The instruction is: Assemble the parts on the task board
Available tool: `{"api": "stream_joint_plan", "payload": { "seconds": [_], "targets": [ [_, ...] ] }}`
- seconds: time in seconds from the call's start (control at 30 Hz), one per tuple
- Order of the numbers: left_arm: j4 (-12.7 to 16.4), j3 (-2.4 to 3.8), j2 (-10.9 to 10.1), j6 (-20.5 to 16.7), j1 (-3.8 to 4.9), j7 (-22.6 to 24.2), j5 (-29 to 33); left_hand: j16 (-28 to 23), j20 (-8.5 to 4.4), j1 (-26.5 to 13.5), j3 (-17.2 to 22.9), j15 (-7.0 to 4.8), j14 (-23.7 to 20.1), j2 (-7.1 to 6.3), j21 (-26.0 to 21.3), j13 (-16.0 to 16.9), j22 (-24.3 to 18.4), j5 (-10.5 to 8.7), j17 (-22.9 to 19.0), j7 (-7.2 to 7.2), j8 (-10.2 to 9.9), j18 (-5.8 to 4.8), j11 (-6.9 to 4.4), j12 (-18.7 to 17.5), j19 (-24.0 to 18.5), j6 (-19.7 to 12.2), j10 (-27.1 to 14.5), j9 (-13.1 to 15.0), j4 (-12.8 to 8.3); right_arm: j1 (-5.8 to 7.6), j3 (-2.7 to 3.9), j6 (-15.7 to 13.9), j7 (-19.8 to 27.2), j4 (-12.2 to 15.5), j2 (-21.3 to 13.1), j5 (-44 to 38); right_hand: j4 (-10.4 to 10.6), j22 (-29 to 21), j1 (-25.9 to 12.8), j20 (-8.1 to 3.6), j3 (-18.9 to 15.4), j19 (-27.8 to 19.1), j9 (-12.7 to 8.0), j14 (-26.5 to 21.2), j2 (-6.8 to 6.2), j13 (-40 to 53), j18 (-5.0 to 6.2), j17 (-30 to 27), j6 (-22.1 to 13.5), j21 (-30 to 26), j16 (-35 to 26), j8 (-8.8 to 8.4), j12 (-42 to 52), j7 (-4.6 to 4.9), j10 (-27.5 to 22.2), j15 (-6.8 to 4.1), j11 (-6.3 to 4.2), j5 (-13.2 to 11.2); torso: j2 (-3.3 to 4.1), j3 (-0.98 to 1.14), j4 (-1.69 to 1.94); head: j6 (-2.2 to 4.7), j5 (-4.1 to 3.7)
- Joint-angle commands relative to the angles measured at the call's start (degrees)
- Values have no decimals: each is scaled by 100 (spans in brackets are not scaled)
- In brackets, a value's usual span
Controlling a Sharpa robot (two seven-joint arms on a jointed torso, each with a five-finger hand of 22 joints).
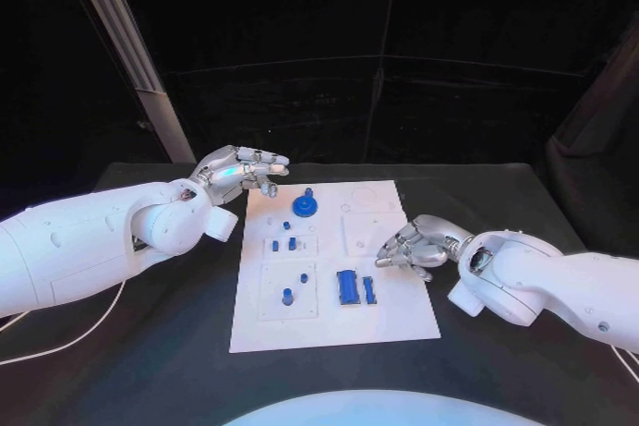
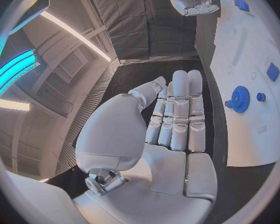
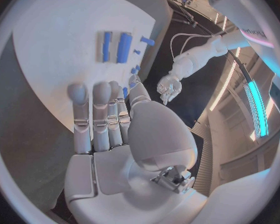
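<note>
Left hand hovers off task board corner.

White task board mid-frame on black table, blue parts scattered over it, gear-like part near upper edge. Left hand upper left of board, fingers curled, nothing held. Right hand at board's right edge, fingers curled, grasp unclear.

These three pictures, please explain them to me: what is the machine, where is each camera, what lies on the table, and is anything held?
It is a robot with two white arms ending in silver hands. The square picture looks down from its head; the two round ones come from cameras at each wrist. On the black table lies the white task board with small blue parts, among them a blue gear and two long blue bars. The left hand and the right hand hold nothing.
</note>
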Motion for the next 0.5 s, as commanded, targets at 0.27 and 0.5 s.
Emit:
{"api": "stream_joint_plan", "payload": {
  "seconds": [0.27, 0.5],
  "targets": [
    [-399, -88, 201, -173, -18, 507, 462, -2202, 356, -168, 54, 460, -1258, 52, -1594, -415, -1104, -46, -1066, -46, -63, -48, 173, -283, -1406, -181, -127, -101, 71, 121, 73, 215, 2718, -1613, 736, 3382, -1012, -2239, 299, 726, -100, -1392, -787, -1369, 553, -3154, 37, -2302, -322, -3079, -3550, -6, -2825, 261, -223, 793, 579, -178, -318, -89, -15, 423, -150],
    [-866, -104, 489, -515, -102, 765, 770, -3432, 773, -234, -168, 570, -1717, 28, -2233, -454, -2238, -49, -1822, -73, -52, 82, 156, -736, -2174, -364, -371, -368, 193, 128, 181, 547, 3108, -2652, 1362, 3790, -1335, -3085, -107, 934, -270, -1657, -1302, -1373, 628, -4033, 154, -3129, -469, -4094, -4334, 4, -3043, 279, -428, 899, 564, -531, -423, -71, -28, 615, -169]
  ]
}}
